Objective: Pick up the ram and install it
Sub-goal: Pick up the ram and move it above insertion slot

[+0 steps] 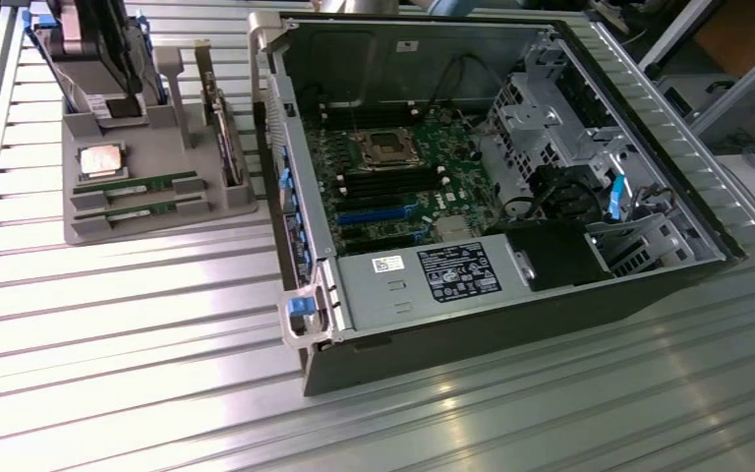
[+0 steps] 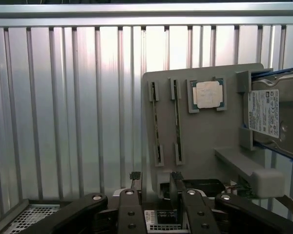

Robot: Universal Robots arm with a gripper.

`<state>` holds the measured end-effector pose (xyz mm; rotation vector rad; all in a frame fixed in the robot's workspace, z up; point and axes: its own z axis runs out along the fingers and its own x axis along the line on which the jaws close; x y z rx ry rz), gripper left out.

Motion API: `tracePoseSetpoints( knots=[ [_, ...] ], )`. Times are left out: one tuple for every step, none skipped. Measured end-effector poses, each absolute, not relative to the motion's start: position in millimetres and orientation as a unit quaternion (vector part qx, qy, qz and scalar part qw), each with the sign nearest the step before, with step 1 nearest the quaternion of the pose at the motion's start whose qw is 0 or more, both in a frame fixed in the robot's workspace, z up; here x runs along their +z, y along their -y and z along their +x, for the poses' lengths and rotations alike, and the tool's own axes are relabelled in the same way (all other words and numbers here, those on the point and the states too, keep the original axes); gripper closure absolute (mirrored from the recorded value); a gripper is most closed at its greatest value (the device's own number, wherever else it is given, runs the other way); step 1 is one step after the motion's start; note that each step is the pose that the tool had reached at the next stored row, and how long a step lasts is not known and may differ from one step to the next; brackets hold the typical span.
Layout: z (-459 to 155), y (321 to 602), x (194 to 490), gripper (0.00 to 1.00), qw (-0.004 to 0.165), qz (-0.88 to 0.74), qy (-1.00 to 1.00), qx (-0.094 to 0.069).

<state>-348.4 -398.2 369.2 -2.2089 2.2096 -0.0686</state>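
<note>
Apparently empty, the claw (image 2: 155, 176) stands apart near the ram (image 2: 156, 124) beside the holder (image 2: 215, 131) edge.

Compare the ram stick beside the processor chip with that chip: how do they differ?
The ram stick is long and narrow; the processor chip is square. The ram stick stands on edge in a slot; the processor chip lies flat, silver face up. Both sit on the grey holder.
</note>
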Motion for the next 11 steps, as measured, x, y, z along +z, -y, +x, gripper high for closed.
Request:
tracePoseSetpoints(
  knots=[
    [-348.9, 398.2, 368.3, 0.64, 0.008, -0.707, -0.707, -0.022],
    [-349.3, 398.2, 367.6, 0.64, 0.008, -0.707, -0.707, -0.022],
    [-349.5, 398.2, 367.1, 0.64, 0.008, -0.707, -0.707, -0.022],
    [-349.7, 398.2, 366.7, 0.64, 0.008, -0.707, -0.707, -0.022],
    [-349.9, 398.2, 366.3, 0.64, 0.008, -0.707, -0.707, -0.022],
    [-350.2, 398.2, 365.7, 0.64, 0.008, -0.707, -0.707, -0.022],
    [-350.5, 398.2, 365.1, 0.64, 0.008, -0.707, -0.707, -0.022],
    [-351.1, 398.2, 364.1, 0.64, 0.008, -0.707, -0.707, -0.022],
    [-351.3, 398.2, 363.6, 0.64, 0.008, -0.707, -0.707, -0.022],
    [-351.4, 398.2, 363.2, 0.64, 0.008, -0.707, -0.707, -0.022],
    [-351.6, 398.2, 362.8, 0.64, 0.008, -0.707, -0.707, -0.022]
  ],
)
